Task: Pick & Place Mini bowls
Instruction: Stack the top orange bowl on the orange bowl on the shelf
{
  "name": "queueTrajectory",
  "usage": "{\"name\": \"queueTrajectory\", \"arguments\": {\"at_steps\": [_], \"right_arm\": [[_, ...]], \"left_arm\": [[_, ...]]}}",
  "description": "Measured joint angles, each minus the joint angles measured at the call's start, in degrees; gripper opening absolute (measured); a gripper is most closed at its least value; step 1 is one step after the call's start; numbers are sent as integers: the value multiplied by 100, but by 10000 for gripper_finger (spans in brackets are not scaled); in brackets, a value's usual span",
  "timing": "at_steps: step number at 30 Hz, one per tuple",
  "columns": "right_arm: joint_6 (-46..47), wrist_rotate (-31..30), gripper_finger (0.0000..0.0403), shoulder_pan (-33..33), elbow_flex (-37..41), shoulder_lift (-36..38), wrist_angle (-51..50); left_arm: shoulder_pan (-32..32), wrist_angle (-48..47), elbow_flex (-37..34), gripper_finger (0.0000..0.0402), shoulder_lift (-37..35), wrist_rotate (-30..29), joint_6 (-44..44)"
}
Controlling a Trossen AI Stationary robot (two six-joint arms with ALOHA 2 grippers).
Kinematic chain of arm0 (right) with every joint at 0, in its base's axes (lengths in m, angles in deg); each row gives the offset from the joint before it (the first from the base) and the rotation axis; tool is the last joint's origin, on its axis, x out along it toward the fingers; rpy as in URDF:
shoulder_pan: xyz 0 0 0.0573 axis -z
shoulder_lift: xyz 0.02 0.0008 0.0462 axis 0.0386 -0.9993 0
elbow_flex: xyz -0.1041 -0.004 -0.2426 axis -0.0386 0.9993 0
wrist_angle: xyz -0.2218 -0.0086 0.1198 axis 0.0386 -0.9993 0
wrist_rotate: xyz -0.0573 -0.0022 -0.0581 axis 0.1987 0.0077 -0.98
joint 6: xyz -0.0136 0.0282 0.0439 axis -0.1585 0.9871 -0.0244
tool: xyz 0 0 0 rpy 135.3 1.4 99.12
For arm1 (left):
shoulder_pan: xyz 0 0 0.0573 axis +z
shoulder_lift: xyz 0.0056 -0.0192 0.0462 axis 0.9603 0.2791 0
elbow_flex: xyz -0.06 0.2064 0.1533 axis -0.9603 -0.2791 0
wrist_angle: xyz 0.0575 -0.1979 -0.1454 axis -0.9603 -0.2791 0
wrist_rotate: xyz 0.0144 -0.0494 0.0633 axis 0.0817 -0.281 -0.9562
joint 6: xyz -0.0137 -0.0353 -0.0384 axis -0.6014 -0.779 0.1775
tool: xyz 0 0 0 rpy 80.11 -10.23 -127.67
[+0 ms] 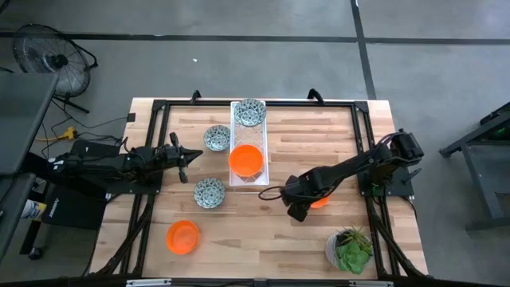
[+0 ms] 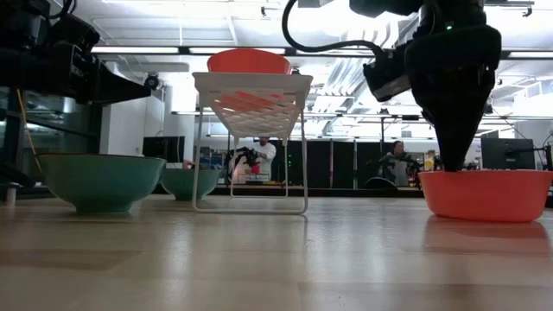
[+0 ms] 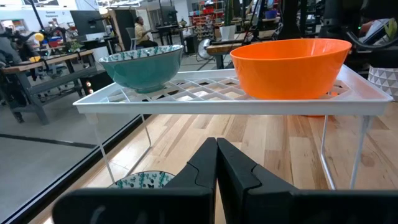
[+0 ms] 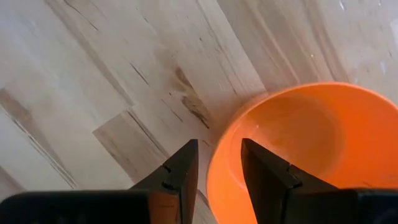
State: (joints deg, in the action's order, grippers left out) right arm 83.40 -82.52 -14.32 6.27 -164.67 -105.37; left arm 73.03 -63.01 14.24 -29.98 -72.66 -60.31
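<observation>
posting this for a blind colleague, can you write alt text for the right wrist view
The right claw, open, straddles the rim of an orange bowl on the wooden table, one finger outside the rim and one inside. The bowl looks empty.

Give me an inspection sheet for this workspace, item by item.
Surface: wooden table, dry and bare between things.
Job's things: white tray carries a patterned bowl and an orange bowl; patterned bowls and an orange bowl on the wood.
Clutter: potted plant.
Grippers: right pincer open astride the rim of another orange bowl; left pincer shut, empty, beside the tray.
Cables: black cable looped by the right arm.
Surroundings: floor fan; people beyond.
</observation>
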Motion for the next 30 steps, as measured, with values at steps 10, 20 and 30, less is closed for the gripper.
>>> {"name": "queueTrajectory", "arguments": {"at_steps": [10,20,30], "right_arm": [[-9,-40,110,2,2,-227,-19],[-249,-137,83,4,4,-255,-43],[-672,-73,6,2,4,-253,-152]], "left_arm": [[1,-1,0,1,0,0,0],[-1,1,0,1,0,0,0],[1,1,0,1,-2,0,0]]}}
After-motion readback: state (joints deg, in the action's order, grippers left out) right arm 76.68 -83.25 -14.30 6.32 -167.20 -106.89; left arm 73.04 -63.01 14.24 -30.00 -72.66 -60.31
